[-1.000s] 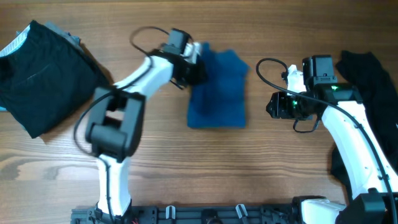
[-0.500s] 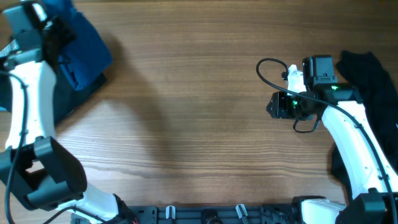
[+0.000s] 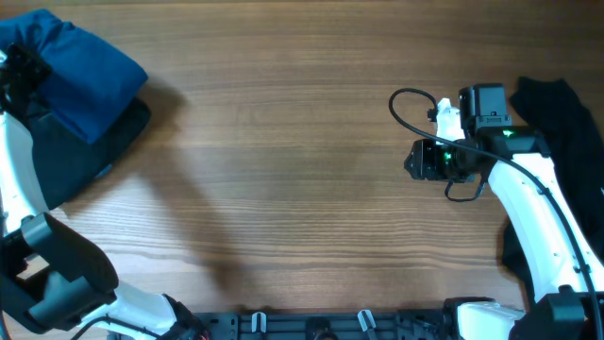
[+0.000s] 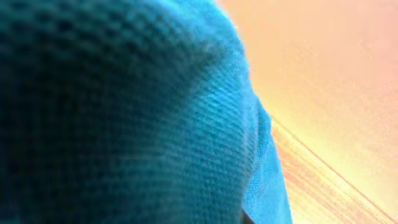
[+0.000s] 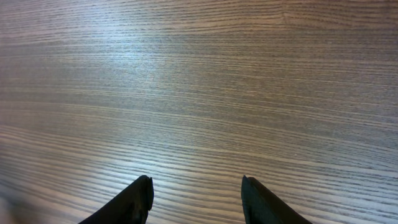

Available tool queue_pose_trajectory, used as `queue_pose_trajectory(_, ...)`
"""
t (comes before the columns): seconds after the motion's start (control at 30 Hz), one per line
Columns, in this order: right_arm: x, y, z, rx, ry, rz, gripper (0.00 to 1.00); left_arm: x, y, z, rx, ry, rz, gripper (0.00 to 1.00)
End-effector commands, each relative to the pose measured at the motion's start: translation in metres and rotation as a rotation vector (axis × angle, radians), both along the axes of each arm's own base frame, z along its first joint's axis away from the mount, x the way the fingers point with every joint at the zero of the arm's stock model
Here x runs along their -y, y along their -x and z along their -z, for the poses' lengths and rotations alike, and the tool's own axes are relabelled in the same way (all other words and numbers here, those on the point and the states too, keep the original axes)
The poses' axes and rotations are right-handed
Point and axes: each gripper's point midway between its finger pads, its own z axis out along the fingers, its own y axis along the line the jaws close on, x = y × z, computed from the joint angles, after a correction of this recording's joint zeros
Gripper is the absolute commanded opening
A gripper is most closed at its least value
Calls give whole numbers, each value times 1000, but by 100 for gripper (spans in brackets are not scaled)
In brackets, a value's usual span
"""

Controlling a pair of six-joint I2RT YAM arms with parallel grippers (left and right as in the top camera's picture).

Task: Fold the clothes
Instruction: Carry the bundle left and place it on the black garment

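Observation:
A folded blue garment [image 3: 80, 71] lies at the far left back corner, on top of a black garment [image 3: 71, 151]. My left gripper [image 3: 17, 71] is at the blue garment's left edge, at the frame's border. The left wrist view is filled with blue knit cloth [image 4: 124, 112], which hides the fingers; the gripper appears shut on it. My right gripper [image 3: 412, 159] hangs over bare wood at the right. Its fingers [image 5: 196, 186] are open and empty.
A heap of dark clothes [image 3: 566, 123] lies at the right edge, behind and beside the right arm. A black cable [image 3: 406, 99] loops off the right wrist. The wooden tabletop [image 3: 283, 170] spans the middle.
My left arm has swung the blue garment from the table's middle back to the far left, onto the black garment. The right arm has not moved.

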Motion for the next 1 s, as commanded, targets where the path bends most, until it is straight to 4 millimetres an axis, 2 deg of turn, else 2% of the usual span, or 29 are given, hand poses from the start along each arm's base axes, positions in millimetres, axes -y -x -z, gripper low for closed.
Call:
queue_pose_trajectory(0.0, 1, -2, -5, 18, 14, -4, 51, 17, -16, -38, 162, -3, 151, 7)
queue_pose_trajectory(0.1, 2, -1, -5, 11, 14, -4, 51, 37, -27, -65, 280, -2, 286, 6)
queue_pose_trajectory(0.2, 2, 0, -5, 8, 15, -4, 51, 51, -29, -78, 344, 47, 354, 4)
queue_pose_trajectory(0.37, 3, -1, -4, 11, 22, -2, 51, 52, -27, -71, 318, 74, 348, 4)
queue_pose_trajectory(0.47, 5, 0, -4, 9, 37, 2, 51, 53, -17, -62, 273, 126, 341, 4)
queue_pose_trajectory(0.57, 7, -1, -3, 10, 43, 3, 52, 42, 1, -61, 239, 157, 302, 4)
queue_pose_trajectory(0.63, 7, -1, -4, 11, 43, 3, 52, 27, 11, -60, 234, 159, 265, 4)
queue_pose_trajectory(0.77, 6, -1, -4, 12, 41, 8, 52, 16, 16, -43, 185, 140, 263, 4)
queue_pose_trajectory(0.9, 6, 0, -3, 2, 36, 27, 52, -10, 13, 2, 77, 132, 153, 4)
queue_pose_trajectory(0.93, 7, 0, -3, 1, 37, 27, 52, -16, 12, 11, 57, 128, 130, 9)
queue_pose_trajectory(0.97, 7, 0, -3, -1, 37, 27, 52, -23, 11, 20, 42, 119, 106, 18)
